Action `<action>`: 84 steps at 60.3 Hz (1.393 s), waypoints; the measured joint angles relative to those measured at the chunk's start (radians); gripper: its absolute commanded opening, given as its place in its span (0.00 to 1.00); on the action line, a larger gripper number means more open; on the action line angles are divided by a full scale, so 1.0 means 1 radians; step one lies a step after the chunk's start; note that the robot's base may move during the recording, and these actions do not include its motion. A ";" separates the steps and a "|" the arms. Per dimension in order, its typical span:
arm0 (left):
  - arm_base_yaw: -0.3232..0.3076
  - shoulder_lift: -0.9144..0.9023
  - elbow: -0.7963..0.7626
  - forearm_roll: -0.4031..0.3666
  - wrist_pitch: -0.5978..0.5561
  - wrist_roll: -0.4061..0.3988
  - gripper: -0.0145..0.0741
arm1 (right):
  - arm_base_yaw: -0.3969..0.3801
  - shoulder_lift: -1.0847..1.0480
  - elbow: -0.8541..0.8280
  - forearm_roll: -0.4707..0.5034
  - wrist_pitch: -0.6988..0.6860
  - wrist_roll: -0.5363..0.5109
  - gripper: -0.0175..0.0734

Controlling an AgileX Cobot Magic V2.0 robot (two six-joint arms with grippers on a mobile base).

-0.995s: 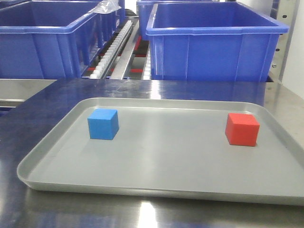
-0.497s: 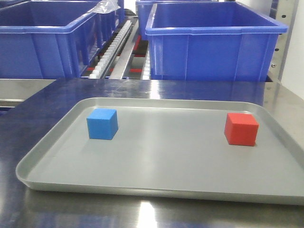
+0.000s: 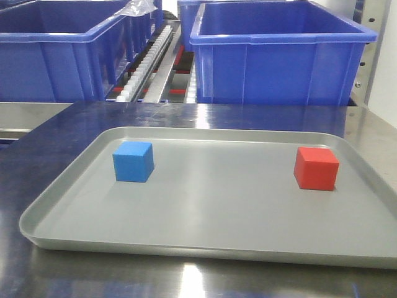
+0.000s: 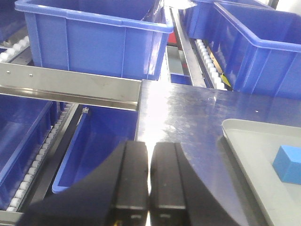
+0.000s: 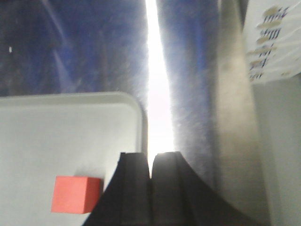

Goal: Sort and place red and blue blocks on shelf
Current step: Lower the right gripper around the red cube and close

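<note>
With the blue block (image 3: 133, 161) at centre-left and the red block (image 3: 316, 168) at centre-right of the tray (image 3: 217, 132), your left gripper (image 4: 149, 176) and right gripper (image 5: 150, 181) both sit pinched together, empty; descend unopened and you'll likely knock a cube away.

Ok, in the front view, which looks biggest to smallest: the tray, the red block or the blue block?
Grey tray, largest.
Then red block and blue block: they look about the same size, so I can't rank them.
</note>
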 measured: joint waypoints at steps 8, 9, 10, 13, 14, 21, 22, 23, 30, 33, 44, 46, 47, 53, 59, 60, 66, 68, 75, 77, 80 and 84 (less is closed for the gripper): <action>0.000 0.000 0.000 0.000 0.000 0.000 0.30 | 0.071 0.068 -0.006 0.002 0.007 0.000 0.53; 0.000 0.000 0.000 0.000 0.000 0.000 0.30 | 0.083 0.074 -0.006 0.002 0.007 0.000 0.57; 0.000 0.000 0.000 0.000 0.000 0.000 0.30 | 0.091 0.079 -0.006 0.002 0.007 0.000 0.63; 0.000 0.000 0.000 0.000 0.000 0.000 0.30 | 0.118 0.097 -0.007 0.002 0.007 0.000 0.75; 0.000 0.000 0.000 0.000 0.000 0.000 0.30 | 0.126 0.102 -0.007 0.002 0.007 0.000 0.77; 0.000 0.000 0.000 0.000 0.000 0.000 0.30 | 0.184 0.133 -0.007 0.004 0.000 0.000 0.83; 0.000 0.000 0.000 0.000 0.000 0.000 0.30 | 0.190 0.137 -0.007 0.004 -0.003 0.000 0.83; 0.000 0.000 0.000 0.000 0.000 0.000 0.30 | 0.196 0.140 -0.007 0.004 -0.003 0.000 0.83; 0.000 0.000 0.000 0.000 0.000 0.000 0.30 | 0.236 0.162 -0.008 0.004 -0.017 0.000 0.82; 0.000 0.000 0.000 0.000 0.000 0.000 0.30 | 0.250 0.173 -0.008 0.006 -0.022 0.000 0.82; 0.000 0.000 0.000 0.000 0.000 0.000 0.30 | 0.272 0.211 -0.027 0.006 -0.020 0.000 0.82; 0.000 0.000 0.000 0.000 0.000 0.000 0.30 | 0.272 0.219 -0.035 0.006 -0.016 0.000 0.82; 0.000 0.000 0.000 0.000 0.000 0.000 0.30 | 0.272 0.223 -0.039 0.006 -0.013 0.000 0.82; 0.000 0.000 0.000 0.000 0.000 0.000 0.30 | 0.275 0.247 -0.066 0.006 0.007 0.000 0.82; 0.000 0.000 0.000 0.000 0.000 0.000 0.30 | 0.275 0.275 -0.095 0.006 0.035 0.000 0.82; 0.000 0.000 0.000 0.000 0.000 0.000 0.30 | 0.275 0.281 -0.098 0.006 0.042 0.000 0.82; 0.000 0.000 0.000 0.000 0.000 0.000 0.30 | 0.279 0.303 -0.109 0.006 0.052 0.000 0.82; 0.000 0.000 0.000 0.000 0.000 0.000 0.30 | 0.279 0.310 -0.112 0.006 0.055 0.000 0.82; 0.000 0.000 0.000 0.000 0.000 0.000 0.30 | 0.279 0.340 -0.114 0.006 0.058 0.000 0.82; 0.000 0.000 0.000 0.000 0.000 0.000 0.30 | 0.279 0.344 -0.114 0.006 0.058 0.000 0.82; 0.000 0.000 0.000 0.000 0.000 0.000 0.30 | 0.279 0.353 -0.114 0.006 0.058 0.000 0.82; 0.000 0.000 0.000 0.000 0.000 0.000 0.30 | 0.279 0.360 -0.114 0.006 0.056 0.000 0.82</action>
